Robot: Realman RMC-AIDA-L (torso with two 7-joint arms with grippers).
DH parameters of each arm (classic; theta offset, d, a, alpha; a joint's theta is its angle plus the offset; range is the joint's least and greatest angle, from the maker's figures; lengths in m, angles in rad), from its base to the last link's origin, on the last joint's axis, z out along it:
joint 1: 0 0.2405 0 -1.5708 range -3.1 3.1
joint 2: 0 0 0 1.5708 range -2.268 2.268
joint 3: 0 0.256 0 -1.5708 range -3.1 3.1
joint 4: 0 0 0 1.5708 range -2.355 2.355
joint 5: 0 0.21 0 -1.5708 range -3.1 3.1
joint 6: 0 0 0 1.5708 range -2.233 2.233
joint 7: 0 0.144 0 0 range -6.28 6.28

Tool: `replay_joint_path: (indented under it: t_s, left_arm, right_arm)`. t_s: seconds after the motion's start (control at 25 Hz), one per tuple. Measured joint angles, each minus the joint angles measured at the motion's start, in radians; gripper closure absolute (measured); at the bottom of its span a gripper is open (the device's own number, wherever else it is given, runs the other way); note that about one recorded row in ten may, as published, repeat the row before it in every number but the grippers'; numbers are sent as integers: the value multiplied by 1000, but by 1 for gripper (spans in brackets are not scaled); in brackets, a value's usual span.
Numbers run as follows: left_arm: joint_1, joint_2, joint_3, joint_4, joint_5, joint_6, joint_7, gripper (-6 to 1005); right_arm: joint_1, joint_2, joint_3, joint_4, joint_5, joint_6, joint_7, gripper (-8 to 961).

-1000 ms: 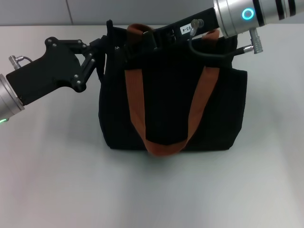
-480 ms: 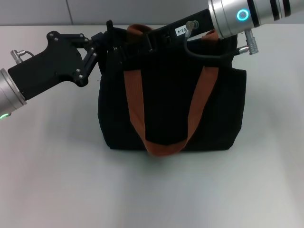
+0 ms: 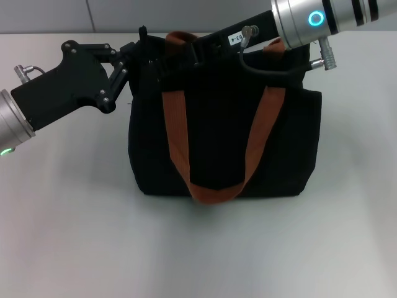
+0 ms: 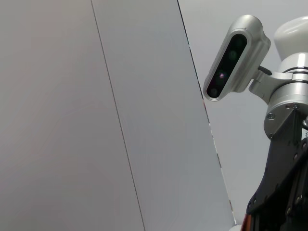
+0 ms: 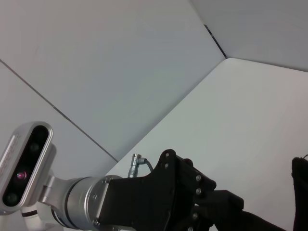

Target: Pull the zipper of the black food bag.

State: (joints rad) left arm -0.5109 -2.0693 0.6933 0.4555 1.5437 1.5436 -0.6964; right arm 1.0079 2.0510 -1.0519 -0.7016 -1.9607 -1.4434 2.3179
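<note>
The black food bag [image 3: 223, 136] stands upright mid-table, its brown-orange straps [image 3: 177, 136] looping down its face. From the left, my left gripper [image 3: 141, 54] reaches the bag's top left corner and is shut on the fabric edge there. In the right wrist view its black body [image 5: 163, 202] narrows to closed fingers [image 5: 228, 209]. My right gripper [image 3: 189, 51] lies across the bag's top edge by the left strap, black against black. The zipper is hidden among the black fabric and the grippers.
Bare light table [image 3: 205, 248] lies in front of the bag and to both sides. A grey panelled wall [image 3: 43, 15] runs behind. The left wrist view shows mostly wall plus the right arm's wrist camera [image 4: 233, 57].
My left arm has lifted slightly toward the bag's top corner, and the right arm has shifted a little left along the top edge. The bag stays put.
</note>
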Motion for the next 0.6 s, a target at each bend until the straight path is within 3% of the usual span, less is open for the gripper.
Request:
replay_joint_path:
  t_s: [0.6]
  left_arm:
    - [0, 1, 1, 1, -10, 6, 0, 977]
  right_arm:
    - [1, 0, -2, -17, -22, 2, -6, 614]
